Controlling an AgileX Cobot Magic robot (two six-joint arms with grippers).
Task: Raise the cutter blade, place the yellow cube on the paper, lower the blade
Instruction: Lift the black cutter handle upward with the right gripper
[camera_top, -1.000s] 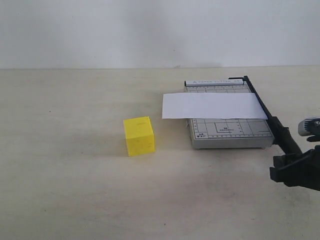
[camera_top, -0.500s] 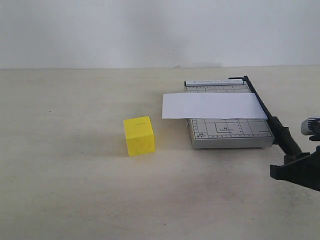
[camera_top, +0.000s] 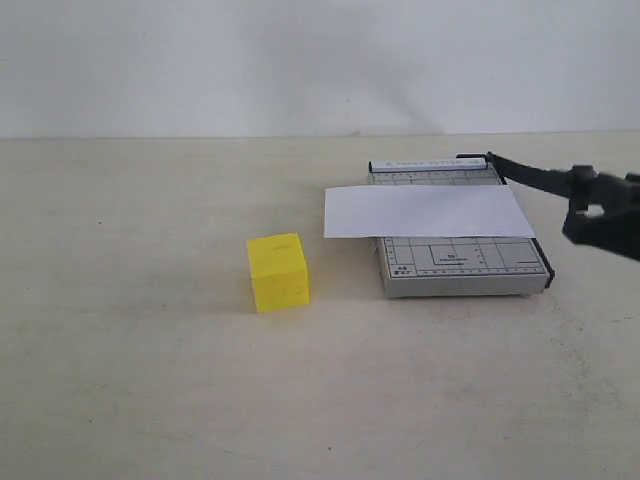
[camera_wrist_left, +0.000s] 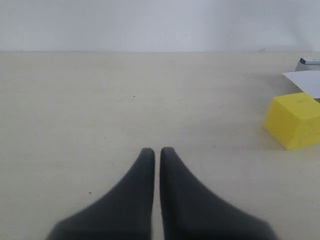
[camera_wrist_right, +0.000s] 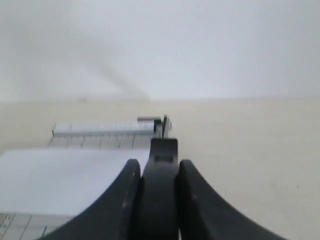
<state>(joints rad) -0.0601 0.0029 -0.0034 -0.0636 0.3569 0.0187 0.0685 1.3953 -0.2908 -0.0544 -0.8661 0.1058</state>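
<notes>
The cutter blade (camera_top: 530, 175) is lifted off the grey cutter board (camera_top: 455, 262), rising from its hinge at the far corner toward the right. My right gripper (camera_top: 590, 205) is shut on the blade's handle (camera_wrist_right: 160, 185), held between both fingers in the right wrist view. The white paper (camera_top: 425, 211) lies across the board, sticking out past its left side; it also shows as the paper (camera_wrist_right: 65, 180). The yellow cube (camera_top: 278, 272) stands on the table to the left of the board, seen too as the cube (camera_wrist_left: 295, 120). My left gripper (camera_wrist_left: 157, 152) is shut and empty, away from the cube.
The beige table (camera_top: 150, 380) runs back to a white wall (camera_top: 300, 60). The cutter's hinge pin (camera_wrist_right: 157, 122) sticks up at the board's far corner.
My right gripper has risen from near the table's front right up and back, lifting the blade's handle so the blade now stands clear of the board. Cube and paper have not moved.
</notes>
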